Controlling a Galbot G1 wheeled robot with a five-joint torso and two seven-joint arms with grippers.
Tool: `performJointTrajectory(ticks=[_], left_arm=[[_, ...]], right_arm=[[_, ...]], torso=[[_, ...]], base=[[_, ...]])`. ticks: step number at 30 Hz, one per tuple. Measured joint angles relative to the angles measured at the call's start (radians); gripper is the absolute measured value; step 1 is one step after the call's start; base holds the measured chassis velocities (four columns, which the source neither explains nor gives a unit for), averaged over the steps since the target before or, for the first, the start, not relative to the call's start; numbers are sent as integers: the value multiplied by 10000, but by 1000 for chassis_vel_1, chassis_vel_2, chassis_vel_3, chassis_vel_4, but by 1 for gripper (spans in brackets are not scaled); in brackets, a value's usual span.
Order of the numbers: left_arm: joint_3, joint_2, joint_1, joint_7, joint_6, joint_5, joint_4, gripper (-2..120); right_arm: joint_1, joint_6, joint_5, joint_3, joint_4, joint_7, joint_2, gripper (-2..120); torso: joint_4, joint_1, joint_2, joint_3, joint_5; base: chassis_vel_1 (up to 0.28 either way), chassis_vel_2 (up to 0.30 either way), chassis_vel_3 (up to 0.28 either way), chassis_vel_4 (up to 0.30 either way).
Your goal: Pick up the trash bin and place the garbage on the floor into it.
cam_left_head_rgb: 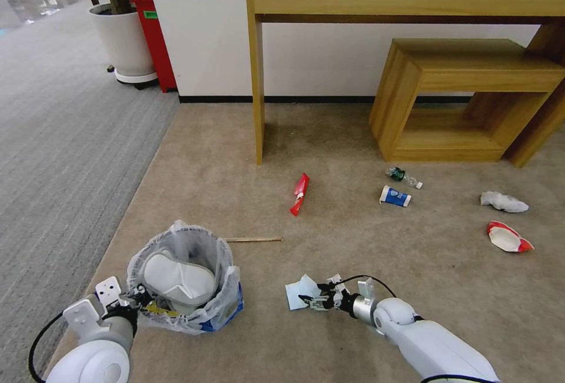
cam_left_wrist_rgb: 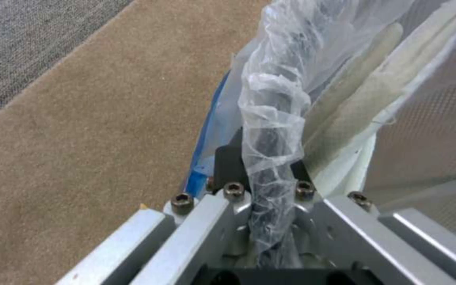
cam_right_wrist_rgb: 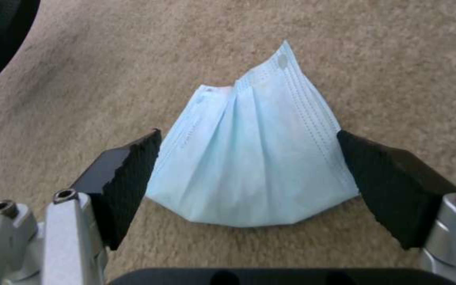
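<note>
Two claw pads (cam_right_wrist_rgb: 125,186) flanking mask (cam_right_wrist_rgb: 254,158)

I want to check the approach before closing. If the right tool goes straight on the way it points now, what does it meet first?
Most likely the blue face mask. The right tool is open, its pads on either side of the mask on the beige carpet. How much height remains above the mask is unclear.

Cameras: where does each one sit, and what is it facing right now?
Head: high, looking down at carpet, litter, both arms.
Left wrist: behind the left pincer, shut on the bin rim.
Right wrist: above the open right pincer, straddling the mask.
Shared: head view shows bin, mask, left pincer, right pincer.
</note>
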Motion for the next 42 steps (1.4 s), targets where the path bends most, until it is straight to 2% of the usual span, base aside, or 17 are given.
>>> performJointTrajectory(ticks=[9,14,31,34,35,38,39,42], left_arm=[[59,-51,3,27,-76,105,68,0],[62,-70,9,55,-98,154,72,0],[99,-82,-9,65,-116,163,50,0],[99,-94,-6,64,-151,178,59,0],[99,-94,-6,64,-151,178,59,0],[98,-104,-6,63,-157,181,57,0],[98,-104,-6,63,-157,181,57,0],[126,-131,-4,61,-168,200,51,0]], right_arm=[[78,34,-160,-11,-258,-48,140,82],[130,105,-248,-85,-370,-84,290,73],[201,292,-452,-186,-617,-210,572,72],[190,394,-512,-201,-649,-217,569,59],[190,394,-512,-201,-649,-217,569,59],[199,456,-545,-214,-661,-220,565,43],[199,456,-545,-214,-661,-220,565,43],[174,536,-591,-208,-677,-232,563,30]], torso=[[0,0,0,0,0],[0,0,0,0,0],[0,0,0,1,0],[0,0,0,1,0],[0,0,0,1,0],[0,0,0,1,1],[0,0,0,1,1],[1,0,0,1,1]], base=[[0,0,0,0],[0,0,0,0],[0,0,0,0],[0,0,0,0],[0,0,0,0],[0,0,0,0],[0,0,0,0],[0,0,0,0]])
